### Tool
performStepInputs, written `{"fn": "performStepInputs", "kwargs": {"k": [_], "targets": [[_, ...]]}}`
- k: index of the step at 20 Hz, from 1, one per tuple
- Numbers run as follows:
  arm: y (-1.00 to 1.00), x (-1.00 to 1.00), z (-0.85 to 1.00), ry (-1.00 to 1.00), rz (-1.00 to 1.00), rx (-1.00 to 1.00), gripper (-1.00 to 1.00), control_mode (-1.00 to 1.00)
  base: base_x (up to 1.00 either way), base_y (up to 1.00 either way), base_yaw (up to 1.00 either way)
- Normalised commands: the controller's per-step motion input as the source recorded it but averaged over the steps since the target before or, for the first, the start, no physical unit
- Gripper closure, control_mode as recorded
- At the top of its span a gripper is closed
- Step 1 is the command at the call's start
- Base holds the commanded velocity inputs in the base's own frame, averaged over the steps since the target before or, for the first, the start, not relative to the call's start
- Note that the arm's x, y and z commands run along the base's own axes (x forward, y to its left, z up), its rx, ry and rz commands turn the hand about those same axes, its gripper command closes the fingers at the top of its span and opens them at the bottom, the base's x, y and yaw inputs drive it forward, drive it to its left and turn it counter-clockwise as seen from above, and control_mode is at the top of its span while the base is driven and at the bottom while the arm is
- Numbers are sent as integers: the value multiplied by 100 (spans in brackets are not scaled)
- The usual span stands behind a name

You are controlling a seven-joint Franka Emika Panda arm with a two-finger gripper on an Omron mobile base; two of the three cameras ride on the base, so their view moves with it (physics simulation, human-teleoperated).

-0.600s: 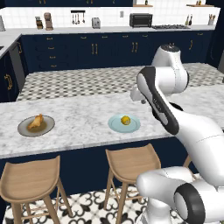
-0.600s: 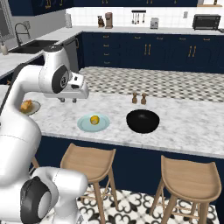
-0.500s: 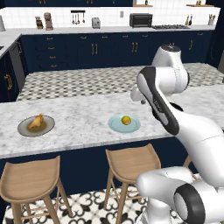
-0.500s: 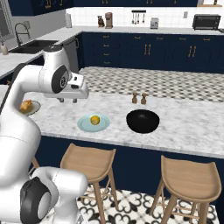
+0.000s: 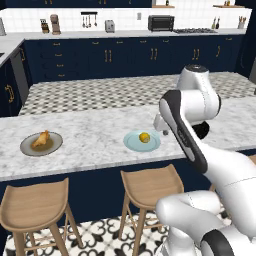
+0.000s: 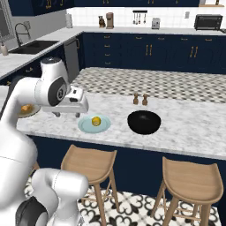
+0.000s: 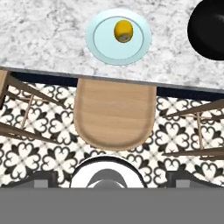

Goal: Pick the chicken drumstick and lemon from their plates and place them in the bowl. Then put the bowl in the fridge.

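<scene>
The lemon [image 7: 123,31] lies on the pale blue plate [image 7: 99,43] near the counter's front edge. It is also seen in the left base view, lemon [image 5: 144,137] on plate [image 5: 134,145], and in the right base view [image 6: 95,120]. The chicken drumstick [image 5: 41,139] rests on the grey plate [image 5: 30,148] far to the left. The black bowl [image 6: 144,122] stands empty to the right of the blue plate. My gripper [image 6: 67,114] hangs open and empty above the counter's front edge, on the near left of the lemon's plate. The fridge is out of view.
Two small shakers [image 6: 140,99] stand behind the bowl. Wooden stools [image 7: 114,113] line the counter's front, one directly below the hand. Navy cabinets and a back counter with appliances [image 5: 161,22] run along the far wall.
The hand has sunk a little toward the counter's front edge. The lemon, the drumstick and the bowl lie where they were.
</scene>
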Motion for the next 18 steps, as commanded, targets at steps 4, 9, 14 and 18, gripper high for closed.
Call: {"fn": "performStepInputs", "kwargs": {"k": [4, 9, 14, 18], "targets": [[-12, 73, -69, 9, 0, 0, -100, -100, 0, 0, 0], [-14, 64, -65, 0, 0, 1, -100, -100, 0, 0, 0], [0, 56, -38, 0, 2, 0, -100, -100, 0, 0, 0], [0, 49, -26, 0, 0, 0, -100, -100, 0, 0, 0]]}}
